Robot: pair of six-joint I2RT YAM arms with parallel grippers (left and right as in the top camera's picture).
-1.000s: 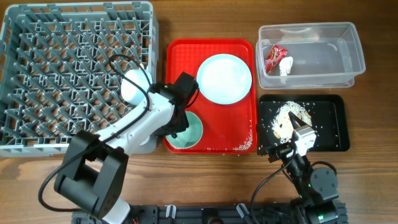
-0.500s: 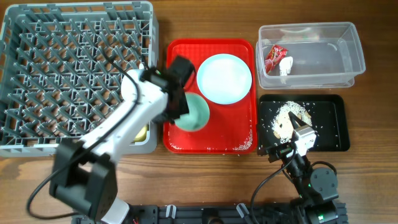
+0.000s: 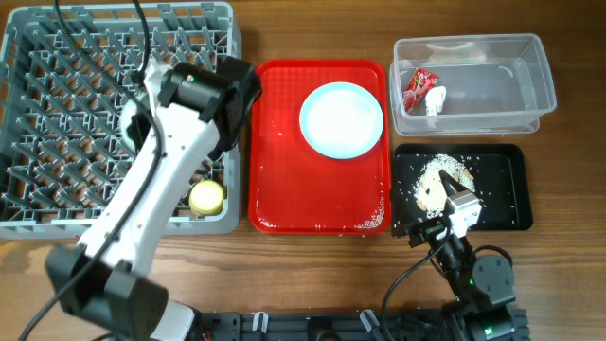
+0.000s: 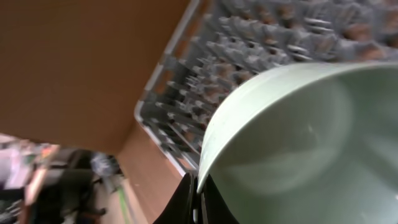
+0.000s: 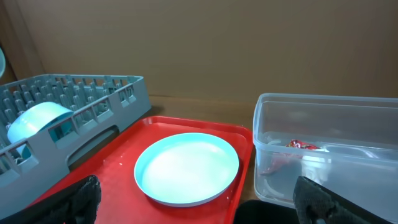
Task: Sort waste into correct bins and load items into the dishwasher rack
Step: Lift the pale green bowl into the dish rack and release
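One slip from dropping the bowl [image 4: 298,143]: pinches only its thin rim in the left gripper [image 4: 198,199] above the rack [image 3: 114,11] (right gripper [image 5: 200,199] spread wide over the black tray [image 3: 502,204]), risks snagging pegs.

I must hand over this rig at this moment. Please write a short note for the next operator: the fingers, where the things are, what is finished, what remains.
Left fingers: shut on the rim of a bowl, held over the rack.
Right fingers: open, empty, over the black tray.
Done: wrapper and white scrap in the clear tub; crumbs in the black tray; second bowl and yellow cup in the rack.
Left: set the held bowl down; load the plate from the red tray; clear the stray crumbs at that tray's front edge. Fork and spoon are not in view.
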